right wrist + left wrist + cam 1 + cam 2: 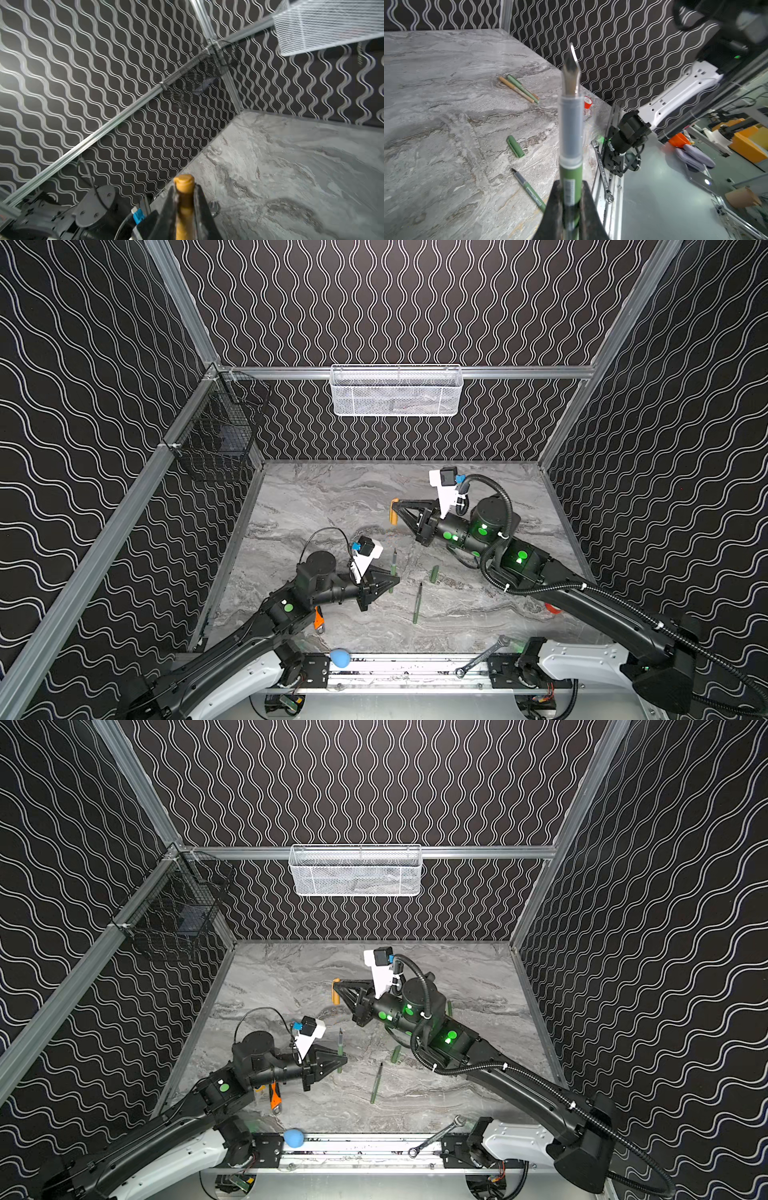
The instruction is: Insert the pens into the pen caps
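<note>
A green pen [571, 172] is gripped by the left tool [570, 184], which is closed tight on the green barrel. The pen's grey neck and its tip stick out past the tool's fingers. In both top views it points toward the back wall, near the middle of the grey worktop [332, 497].

The right tool [397, 510] is closed on a tan-orange cap [393, 519]. It is farther back over the worktop, well apart from the held pen. (The right wrist view shows the cap's round end poking out between the two fingers.)

A loose green pen [417, 605] lies flat on the worktop with its dark tip bare, just to the right of the left tool. A green cap [434, 574] lies near it, between that pen and the right arm. Farther toward the right wall, a tan-orange pen [517, 89] and a third green pen [523, 89] lie side by side. A small red thing [588, 102] sits near them by the worktop's edge.

An orange-handled utility knife [318, 619] peeks out from under the left arm. A steel wrench [482, 657] lies across the front rail, and a blue ball [340, 658] rests on that rail too. A white mesh basket [395, 391] hangs on the back wall and a black wire basket [220, 435] on the left wall.
</note>
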